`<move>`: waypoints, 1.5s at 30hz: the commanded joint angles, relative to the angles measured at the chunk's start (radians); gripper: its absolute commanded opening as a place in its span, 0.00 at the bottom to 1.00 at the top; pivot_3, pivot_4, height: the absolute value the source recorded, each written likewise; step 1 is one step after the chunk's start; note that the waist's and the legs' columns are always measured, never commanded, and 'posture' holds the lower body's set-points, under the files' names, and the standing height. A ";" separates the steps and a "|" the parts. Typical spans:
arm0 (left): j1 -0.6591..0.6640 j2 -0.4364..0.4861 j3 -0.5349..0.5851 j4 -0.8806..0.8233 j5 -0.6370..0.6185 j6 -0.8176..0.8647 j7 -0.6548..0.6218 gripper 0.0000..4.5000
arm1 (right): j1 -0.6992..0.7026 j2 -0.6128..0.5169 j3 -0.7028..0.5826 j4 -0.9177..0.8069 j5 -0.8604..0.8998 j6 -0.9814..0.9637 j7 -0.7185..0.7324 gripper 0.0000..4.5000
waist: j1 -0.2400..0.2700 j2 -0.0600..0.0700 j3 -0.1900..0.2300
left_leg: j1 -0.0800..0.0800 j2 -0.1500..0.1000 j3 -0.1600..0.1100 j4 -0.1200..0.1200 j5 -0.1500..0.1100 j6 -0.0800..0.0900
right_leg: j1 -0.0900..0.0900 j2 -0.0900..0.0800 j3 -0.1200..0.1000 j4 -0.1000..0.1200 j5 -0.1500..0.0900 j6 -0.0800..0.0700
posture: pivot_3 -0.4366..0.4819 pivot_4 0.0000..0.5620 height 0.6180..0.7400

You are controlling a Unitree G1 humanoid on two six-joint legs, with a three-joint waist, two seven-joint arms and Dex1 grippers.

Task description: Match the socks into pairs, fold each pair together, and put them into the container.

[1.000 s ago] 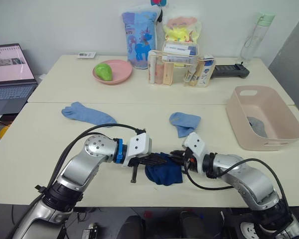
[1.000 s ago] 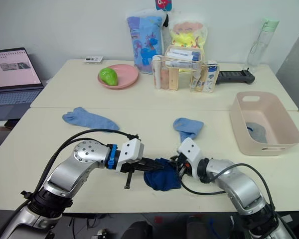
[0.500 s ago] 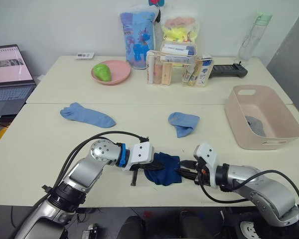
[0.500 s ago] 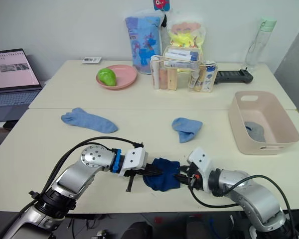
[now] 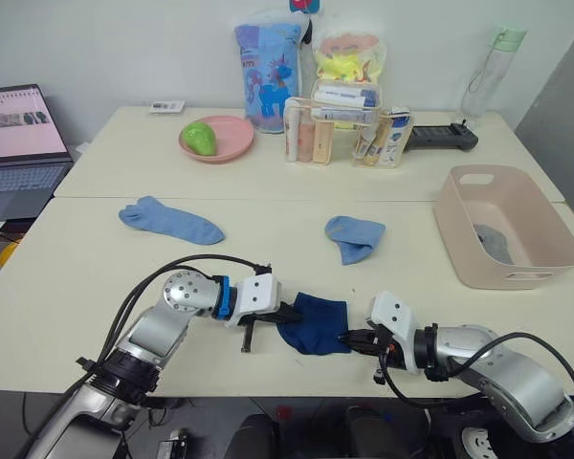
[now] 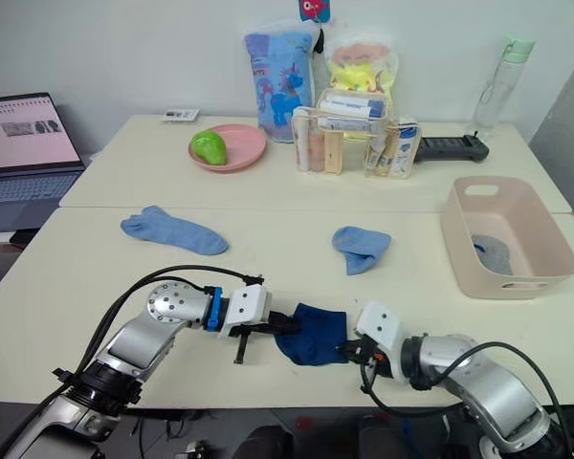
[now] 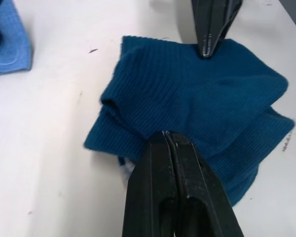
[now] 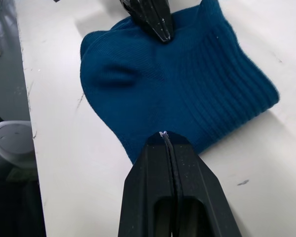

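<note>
Near the table's (image 5: 96, 277) front edge lies the navy pair (image 5: 314, 323). My left gripper (image 5: 285, 313) and right gripper (image 5: 352, 338) pinch its opposite ends, fingers closed tight. I'd fold evenly, then carry it to the container (image 5: 459, 229) at the right edge.

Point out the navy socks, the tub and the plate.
navy socks (image 5: 313, 323), left eye view, middle of the bundle.
tub (image 5: 502, 277), left eye view, near wall.
plate (image 5: 231, 141), left eye view, bare right part.
</note>
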 commanded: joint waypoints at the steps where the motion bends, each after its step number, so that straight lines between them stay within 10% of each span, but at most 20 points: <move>1: -0.010 0.008 0.017 -0.137 -0.080 0.071 -0.048 0.00 | -0.002 0.007 -0.023 -0.016 0.011 -0.006 0.000 0.01 | 0.000 0.000 0.000 | 0.000 0.000 0.000 0.000 0.000 0.000 | 0.000 0.000 0.000 0.000 0.000 0.000 | 0.48 0.27 0.69; 15: -0.001 -0.001 -0.080 0.032 0.119 -0.087 -0.013 0.00 | 0.000 0.023 -0.015 -0.024 0.009 0.007 -0.006 0.01 | 0.000 0.000 0.000 | 0.000 0.000 0.000 0.000 0.000 0.000 | 0.000 0.000 0.000 0.000 0.000 0.000 | 0.48 0.27 0.69; 26: 0.017 0.015 0.021 -0.171 -0.114 0.183 -0.039 0.00 | 0.011 0.014 -0.031 -0.051 0.014 -0.003 0.001 0.01 | -0.001 0.000 0.000 | 0.000 0.000 0.000 0.000 0.000 0.000 | 0.000 0.000 0.000 0.000 0.000 0.000 | 0.48 0.27 0.69; 41: 0.024 -0.011 -0.031 -0.002 0.027 0.127 0.015 0.00 | -0.018 0.037 -0.220 -0.143 0.233 0.276 -0.060 0.01 | 0.001 0.000 0.000 | 0.001 0.000 0.000 0.000 0.000 0.000 | 0.001 0.000 0.000 0.000 0.000 0.000 | 0.48 0.27 0.69; 45: 0.056 0.017 -0.029 -0.034 0.026 0.122 0.001 0.00 | -0.044 0.065 -0.302 -0.086 0.326 0.406 -0.095 0.21 | -0.001 0.000 0.000 | 0.001 0.000 0.000 0.000 0.000 0.000 | 0.001 0.000 0.000 0.000 0.000 0.000 | 0.48 0.27 0.69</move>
